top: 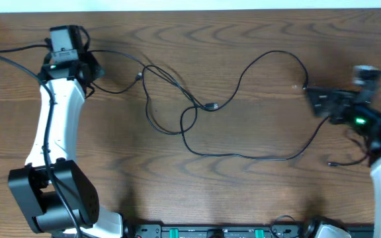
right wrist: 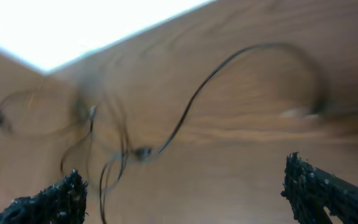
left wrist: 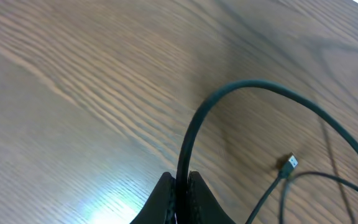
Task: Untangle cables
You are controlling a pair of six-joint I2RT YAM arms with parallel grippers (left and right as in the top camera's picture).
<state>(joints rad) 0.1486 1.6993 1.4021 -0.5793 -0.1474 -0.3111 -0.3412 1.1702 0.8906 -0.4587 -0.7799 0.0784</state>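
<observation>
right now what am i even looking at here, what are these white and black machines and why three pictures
These are two robot arms at a wooden table. One picture looks down from above; the other two come from cameras on each arm's wrist. Thin black cables lie looped across each other on the table, with small plug ends. The left gripper is shut, pinching one black cable between its fingers. The right gripper is open and holds nothing; its view is blurred. The job is to untangle the cables.

thin black cables [top: 197,109] sprawled across wooden tabletop, loops crossing mid-table, small plug ends lying loose.
</observation>
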